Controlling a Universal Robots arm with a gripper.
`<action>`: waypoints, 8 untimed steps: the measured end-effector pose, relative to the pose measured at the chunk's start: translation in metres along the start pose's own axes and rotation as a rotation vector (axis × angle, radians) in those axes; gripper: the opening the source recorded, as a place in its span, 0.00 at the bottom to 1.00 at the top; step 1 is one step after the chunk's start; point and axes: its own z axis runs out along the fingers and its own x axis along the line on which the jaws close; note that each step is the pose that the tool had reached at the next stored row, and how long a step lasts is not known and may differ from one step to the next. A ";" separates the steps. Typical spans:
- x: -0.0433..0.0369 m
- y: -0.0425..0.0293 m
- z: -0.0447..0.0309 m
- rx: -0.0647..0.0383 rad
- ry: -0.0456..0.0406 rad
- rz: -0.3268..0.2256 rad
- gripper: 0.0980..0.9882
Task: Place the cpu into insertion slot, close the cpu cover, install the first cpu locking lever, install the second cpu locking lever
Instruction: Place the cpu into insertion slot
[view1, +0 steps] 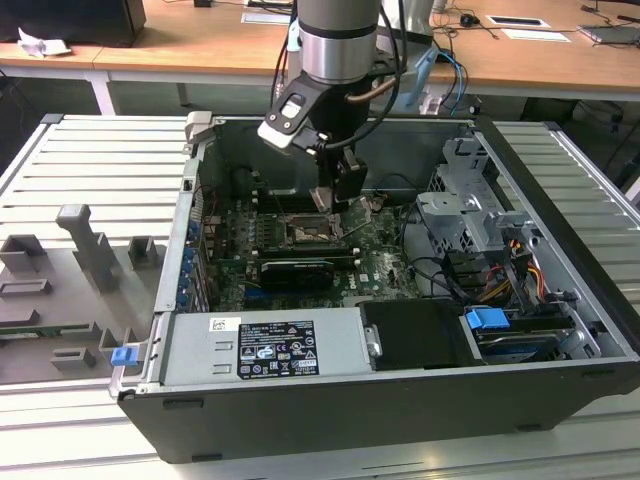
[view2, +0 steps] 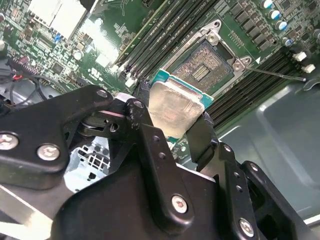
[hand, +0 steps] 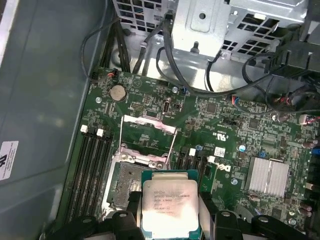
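Your gripper (view2: 172, 127) had its fingers (view2: 150, 145) clenched on the cpu (view2: 175, 102), pinching two opposite edges. It hung just over one edge of the insertion slot (view2: 202, 65), not seated; the slot's dark centre lay bare. The cpu cover (hand: 149, 125) stood raised beside the slot, inside the open computer case (view1: 400, 420).

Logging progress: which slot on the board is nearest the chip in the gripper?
The square socket with the grey metal rim, right by the chip; the long narrow black memory slots flank it on both sides.
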 end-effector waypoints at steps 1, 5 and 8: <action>0.0000 0.0000 0.0001 0.000 -0.0021 0.003 0.50; 0.0000 -0.0001 0.0014 0.001 -0.0052 0.028 0.50; 0.0001 -0.0005 0.0020 0.001 -0.0067 0.047 0.50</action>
